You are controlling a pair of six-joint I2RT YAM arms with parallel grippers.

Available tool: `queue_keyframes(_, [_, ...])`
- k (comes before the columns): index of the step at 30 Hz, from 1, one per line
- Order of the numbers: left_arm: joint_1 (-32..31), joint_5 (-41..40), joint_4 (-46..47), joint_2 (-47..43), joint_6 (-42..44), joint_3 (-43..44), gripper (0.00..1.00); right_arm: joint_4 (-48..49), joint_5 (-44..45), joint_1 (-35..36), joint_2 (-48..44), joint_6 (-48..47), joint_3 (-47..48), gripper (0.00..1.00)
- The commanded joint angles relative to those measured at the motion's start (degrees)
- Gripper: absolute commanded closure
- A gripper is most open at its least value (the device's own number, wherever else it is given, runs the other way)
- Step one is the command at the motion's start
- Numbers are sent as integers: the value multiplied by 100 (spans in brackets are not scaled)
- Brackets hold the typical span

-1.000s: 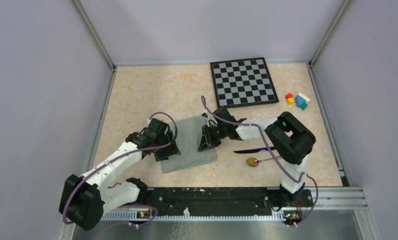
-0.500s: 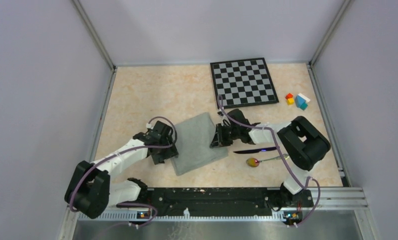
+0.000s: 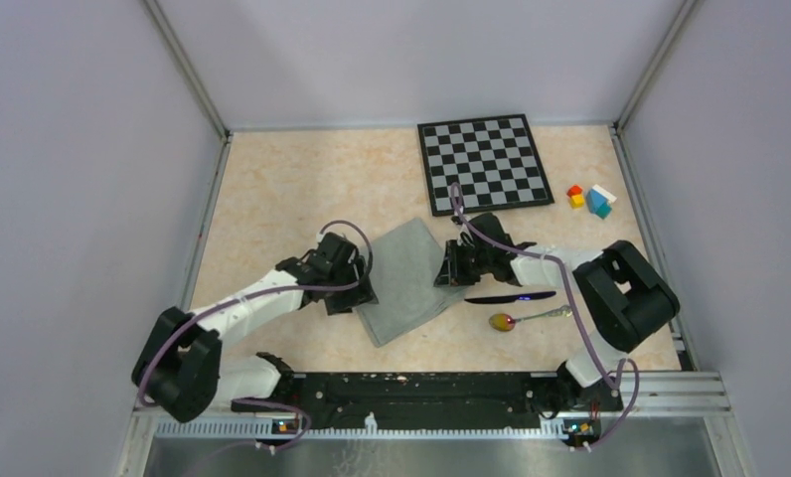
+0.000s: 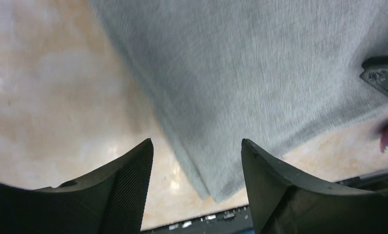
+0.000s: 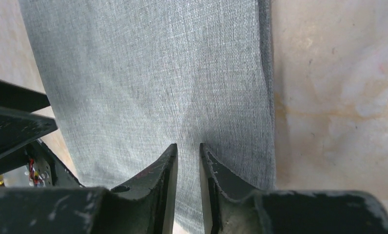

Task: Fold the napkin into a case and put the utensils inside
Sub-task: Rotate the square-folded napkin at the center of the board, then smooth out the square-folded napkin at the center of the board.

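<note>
The plain grey-green cloth napkin (image 3: 403, 280) lies flat mid-table, askew between the arms. The right gripper (image 5: 188, 146) rests slightly open on flat cloth near its edge, and the left gripper (image 4: 197, 146) hangs released over the opposite edge (holding nothing). Folding looks to be under way; next, the left must grasp its edge. The slim dark knife (image 3: 509, 297) waits nearby.

Flat, folded grey-green cloth napkin (image 3: 403, 280) at mid-table, utensils beside it.
The napkin lies as a skewed rectangle, one corner toward the table's near edge. To its right and apart from it, a slim dark purple-black knife (image 3: 511, 297) lies crosswise. Just nearer lies a silver-handled spoon with yellow-red bowl (image 3: 502, 322), handle pointing right.
</note>
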Motion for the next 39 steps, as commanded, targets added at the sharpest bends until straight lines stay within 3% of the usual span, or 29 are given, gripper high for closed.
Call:
queue_keyframes(1, [-87, 389, -849, -1119, -819, -483, 28, -407, 10, -38, -515, -215, 26, 73])
queue_keyframes(5, [-304, 1294, -174, -2071, -1212, -1167, 35, -934, -14, -52, -779, -386, 189, 61])
queue_keyframes(7, [-380, 1462, 60, -2237, -1373, -1422, 36, -1132, -10, -107, -872, -472, 289, 59])
queue_keyframes(21, [-781, 1168, 385, -1368, -1356, -1529, 40, -1586, 7, -415, -1298, -585, 295, 55])
queue_keyframes(27, [-781, 737, 139, -1521, -1452, -1694, 70, -2238, 289, -611, -1417, -493, 360, 48])
queue_keyframes(32, [-779, 586, 105, -1673, -1473, -1807, 81, -2153, -146, -859, -1528, -291, 127, 47])
queue_keyframes(39, [-779, 485, -50, -1877, -1465, -1958, 90, -1652, -579, -865, -1263, -30, -59, 61])
